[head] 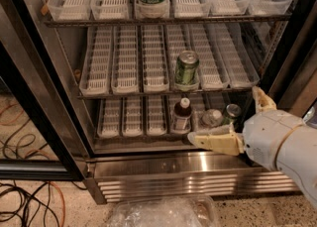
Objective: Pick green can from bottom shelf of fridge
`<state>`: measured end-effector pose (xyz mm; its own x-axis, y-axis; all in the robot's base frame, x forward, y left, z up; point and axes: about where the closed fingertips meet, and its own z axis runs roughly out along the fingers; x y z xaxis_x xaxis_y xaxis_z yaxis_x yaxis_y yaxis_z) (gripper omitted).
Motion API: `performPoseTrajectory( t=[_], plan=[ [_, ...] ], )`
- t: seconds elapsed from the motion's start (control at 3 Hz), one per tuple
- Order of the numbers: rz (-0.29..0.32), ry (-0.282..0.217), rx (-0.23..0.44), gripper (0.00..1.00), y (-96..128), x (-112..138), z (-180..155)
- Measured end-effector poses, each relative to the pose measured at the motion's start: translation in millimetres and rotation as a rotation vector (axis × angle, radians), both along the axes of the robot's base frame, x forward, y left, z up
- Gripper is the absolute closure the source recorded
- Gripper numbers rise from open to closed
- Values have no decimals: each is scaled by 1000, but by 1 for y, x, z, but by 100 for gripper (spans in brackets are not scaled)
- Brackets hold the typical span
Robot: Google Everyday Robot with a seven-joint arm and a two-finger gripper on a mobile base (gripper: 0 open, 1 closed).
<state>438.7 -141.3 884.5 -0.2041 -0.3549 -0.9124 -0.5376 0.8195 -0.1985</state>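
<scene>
A: Why so low?
B: Past the brown bottle (182, 115) and clear bottle (212, 118), your green can (232, 111) stands rightmost on the bottom shelf (132, 117). Your end effector (223, 115), apparently spread, hangs just before it to straddle it.

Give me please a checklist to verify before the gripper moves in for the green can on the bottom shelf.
1. Fridge door open, bottom shelf exposed: ok.
2. Green can standing upright, at the right end of the bottom shelf: ok.
3. Gripper open and empty, at the lower right in front of the shelf: ok.
4. Free room beside the can: not ok. The clear bottle stands close on its left and could be knocked.
5. Can sitting between the jaws in depth: cannot tell from this single view.
</scene>
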Motion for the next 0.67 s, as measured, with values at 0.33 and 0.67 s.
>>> performPoseTrajectory(
  t=[0.33, 0.67],
  plan=[
    [-40, -37, 58, 0, 1, 5, -13],
    [-90, -74, 101, 0, -8, 8, -29]
  ],
)
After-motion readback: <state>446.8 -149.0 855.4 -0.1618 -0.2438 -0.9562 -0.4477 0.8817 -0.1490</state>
